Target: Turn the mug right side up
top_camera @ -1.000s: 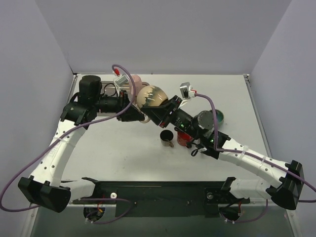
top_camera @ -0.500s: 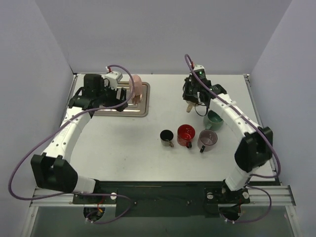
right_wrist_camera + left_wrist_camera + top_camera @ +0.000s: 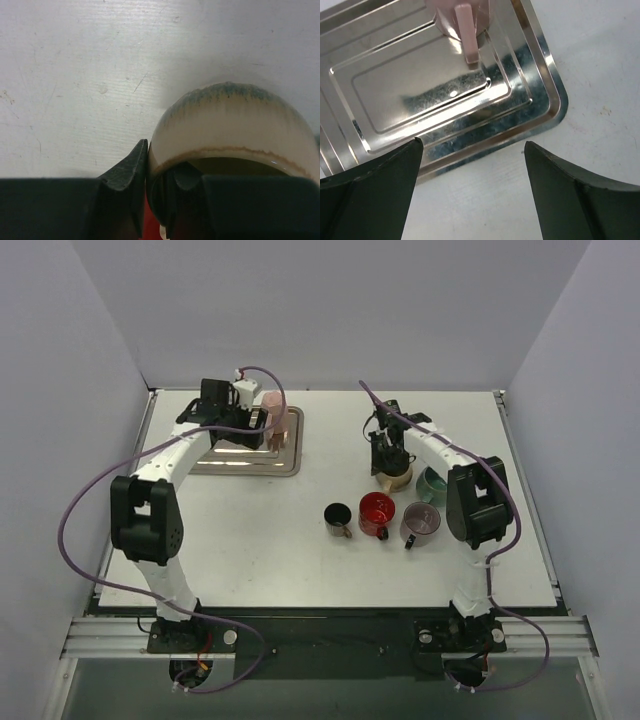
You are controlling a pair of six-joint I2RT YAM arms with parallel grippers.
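A cream mug (image 3: 230, 125) with a green-speckled glaze stands on the table with its mouth toward the right wrist camera. My right gripper (image 3: 159, 165) is shut on its wall, one finger outside and one inside the rim. From above, that mug (image 3: 400, 478) sits under the right gripper (image 3: 388, 460), next to a green mug (image 3: 436, 485). A pink mug (image 3: 273, 412) stands on the metal tray (image 3: 240, 462); its handle (image 3: 466, 35) faces the left wrist camera. My left gripper (image 3: 470, 146) is open and holds nothing, beside the pink mug (image 3: 462, 15).
A black mug (image 3: 337, 519), a red mug (image 3: 377, 512) and a grey-purple mug (image 3: 421, 522) stand upright in a row at mid-table. The tray's corner (image 3: 555, 107) lies just ahead of the left fingers. Grey walls enclose the table.
The left jaws have spread wide and that arm has shifted along the tray beside the pink mug. The right gripper has come down and nearer with the cream mug.
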